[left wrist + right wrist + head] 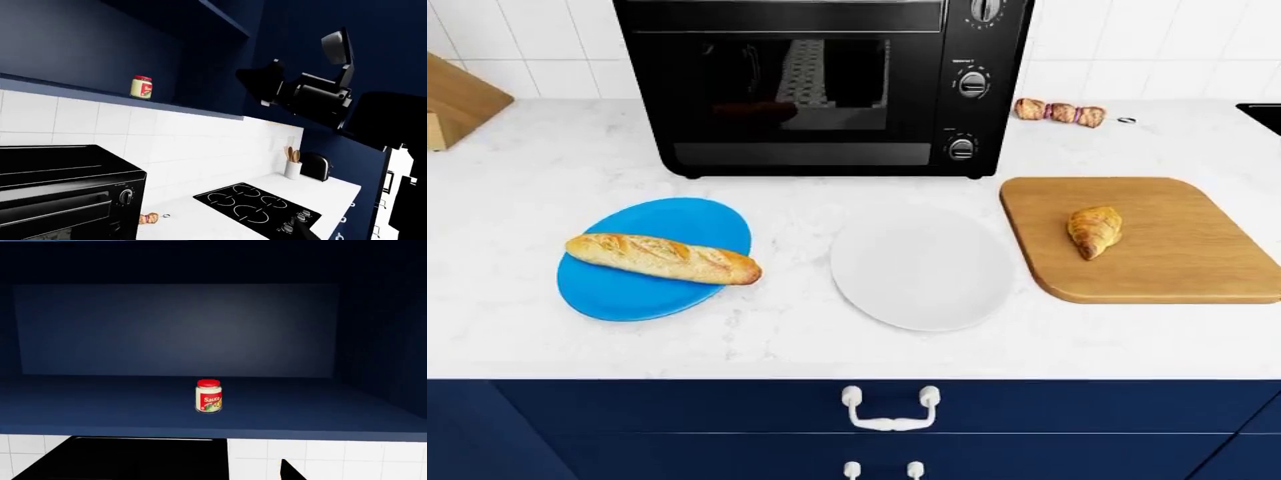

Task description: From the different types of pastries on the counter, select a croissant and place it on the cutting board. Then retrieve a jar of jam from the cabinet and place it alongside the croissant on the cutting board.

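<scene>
The croissant (1093, 231) lies on the wooden cutting board (1188, 262) at the right of the white marble counter (827, 345). The baguette (662, 258) rests on a blue plate (614, 295). The jar of jam (208, 395), cream with a red lid, stands alone on the shelf of the open navy cabinet (100, 405); the left wrist view shows the jar (141, 86) too. My right gripper (297, 62) hovers open in front of the cabinet, apart from the jar. Of my left gripper, one dark fingertip (303, 233) shows, well off centre. Neither gripper holds anything.
A black toaster oven (827, 80) stands behind an empty white plate (921, 268). A skewer (1061, 111) lies behind the board. A cooktop (257, 202), a utensil pot (292, 167) and a toaster (315, 166) sit further along. A knife block (454, 100) is at far left.
</scene>
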Available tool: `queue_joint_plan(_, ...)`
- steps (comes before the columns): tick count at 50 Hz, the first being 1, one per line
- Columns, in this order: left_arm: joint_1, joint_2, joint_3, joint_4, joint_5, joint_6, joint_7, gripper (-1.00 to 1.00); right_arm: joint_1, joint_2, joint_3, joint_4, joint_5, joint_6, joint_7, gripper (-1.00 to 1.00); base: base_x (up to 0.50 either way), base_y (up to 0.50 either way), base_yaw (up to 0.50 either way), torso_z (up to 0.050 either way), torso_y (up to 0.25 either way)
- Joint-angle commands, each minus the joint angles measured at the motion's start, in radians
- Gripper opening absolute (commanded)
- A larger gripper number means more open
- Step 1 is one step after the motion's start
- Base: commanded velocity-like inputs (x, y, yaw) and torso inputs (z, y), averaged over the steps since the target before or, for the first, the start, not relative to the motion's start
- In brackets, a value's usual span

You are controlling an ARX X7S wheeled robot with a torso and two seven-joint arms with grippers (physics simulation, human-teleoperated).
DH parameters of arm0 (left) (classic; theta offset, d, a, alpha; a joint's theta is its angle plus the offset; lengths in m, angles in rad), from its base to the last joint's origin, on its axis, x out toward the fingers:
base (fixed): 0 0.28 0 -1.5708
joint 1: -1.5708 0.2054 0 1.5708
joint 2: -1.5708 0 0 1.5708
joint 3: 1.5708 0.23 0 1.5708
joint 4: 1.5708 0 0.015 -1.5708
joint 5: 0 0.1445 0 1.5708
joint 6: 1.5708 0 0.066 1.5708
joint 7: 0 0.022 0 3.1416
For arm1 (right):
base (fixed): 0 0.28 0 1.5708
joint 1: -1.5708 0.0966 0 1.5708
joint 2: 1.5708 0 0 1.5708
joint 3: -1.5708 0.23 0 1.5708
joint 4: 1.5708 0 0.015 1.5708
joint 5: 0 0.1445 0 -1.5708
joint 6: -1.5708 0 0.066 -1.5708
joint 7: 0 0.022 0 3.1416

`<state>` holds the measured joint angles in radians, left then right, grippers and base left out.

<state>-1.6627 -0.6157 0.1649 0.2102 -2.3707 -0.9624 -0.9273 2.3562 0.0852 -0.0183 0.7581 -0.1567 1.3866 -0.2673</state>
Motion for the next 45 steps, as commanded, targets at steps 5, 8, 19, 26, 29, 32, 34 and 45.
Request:
queue_joint_plan(5, -0.018, -0.007, 0.015, 0.017, -0.042, 0.004, -0.007, 1.00, 0.000, -0.001, 0.000, 0.001, -0.001, -0.001, 0.000, 1.00, 0.00, 0.00, 0.00, 0.050, 0.000)
queue_joint_plan(8, -0.019, -0.007, 0.015, 0.018, -0.039, 0.002, -0.002, 1.00, 0.000, -0.001, 0.000, 0.001, -0.001, -0.001, 0.000, 1.00, 0.00, 0.00, 0.00, 0.050, 0.000)
queue_joint_plan(19, -0.027, -0.014, 0.015, 0.022, -0.047, 0.001, 0.005, 1.00, 0.000, -0.001, 0.000, 0.001, -0.001, -0.001, 0.000, 1.00, 0.00, 0.00, 0.00, 0.036, 0.000)
queue_joint_plan(26, -0.044, -0.022, 0.021, 0.028, -0.071, 0.006, -0.003, 1.00, 0.000, -0.001, 0.000, 0.001, -0.001, -0.001, 0.000, 1.00, 0.00, 0.00, 0.00, 0.000, 0.000)
queue_joint_plan(29, -0.053, -0.023, 0.024, 0.030, -0.077, 0.009, -0.008, 1.00, 0.000, -0.001, 0.000, 0.001, -0.001, -0.001, 0.000, 1.00, 0.00, 0.00, 0.00, 0.000, 0.000)
queue_joint_plan(32, -0.060, -0.024, 0.028, 0.033, -0.082, 0.012, -0.012, 1.00, 0.000, -0.001, 0.000, 0.001, -0.001, -0.001, 0.000, 1.00, 0.00, 0.00, 0.00, 0.000, 0.000)
queue_joint_plan(34, -0.062, -0.025, 0.029, 0.035, -0.082, 0.012, -0.012, 1.00, 0.000, -0.001, 0.000, 0.001, -0.001, -0.001, 0.000, 1.00, 0.00, 0.00, 0.00, 0.000, 0.000)
queue_joint_plan(45, -0.057, -0.023, 0.033, 0.040, -0.072, 0.011, -0.004, 1.00, 0.000, -0.001, 0.000, 0.001, -0.001, -0.001, 0.000, 1.00, 0.10, 0.00, 0.00, 0.000, 0.000)
